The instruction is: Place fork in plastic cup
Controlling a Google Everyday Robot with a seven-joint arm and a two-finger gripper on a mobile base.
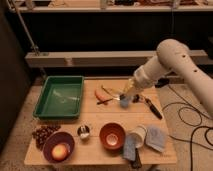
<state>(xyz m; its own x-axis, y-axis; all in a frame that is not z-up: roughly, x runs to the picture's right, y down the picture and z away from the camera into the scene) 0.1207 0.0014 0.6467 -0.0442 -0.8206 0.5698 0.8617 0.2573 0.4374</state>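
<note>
Poised to the right of the green tray [59, 96], over the middle of the counter [92, 119]: gripper [125, 97], high up and well clear of the blue cup [124, 103]. Grip: closed. Held in the gripper, in the air above the table: fork [106, 101], thin and dark. Farther right of the tray: black-handled tool [154, 109]. Nearer than the tray, in a row: purple bowl [58, 149], metal cup [83, 131], orange bowl [112, 135], white cup [138, 135].

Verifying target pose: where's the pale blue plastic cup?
Camera view: the plastic cup sits centre-right on the table, between the carrot and the black-handled tool, well below the gripper.
</note>
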